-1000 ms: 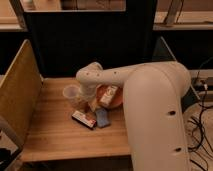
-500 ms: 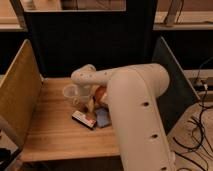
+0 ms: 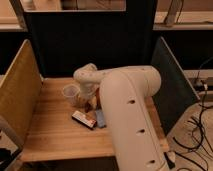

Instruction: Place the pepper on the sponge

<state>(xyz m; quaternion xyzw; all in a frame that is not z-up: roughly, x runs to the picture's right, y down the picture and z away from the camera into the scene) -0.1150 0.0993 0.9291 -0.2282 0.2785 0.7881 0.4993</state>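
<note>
Gripper (image 3: 89, 99) down by the cup (image 3: 70, 93), jaws spread wide, nothing seen held — sponge (image 3: 100, 119) just nearside of it; pepper hidden, can't place it

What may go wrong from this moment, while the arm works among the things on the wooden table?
1. The gripper is low beside the clear cup; a sideways move may tip it.
2. The sponge lies right beside the white box and partly behind the arm; the pepper might land on the box instead.
3. The pepper is not visible here, so a grasp cannot be checked.
</note>
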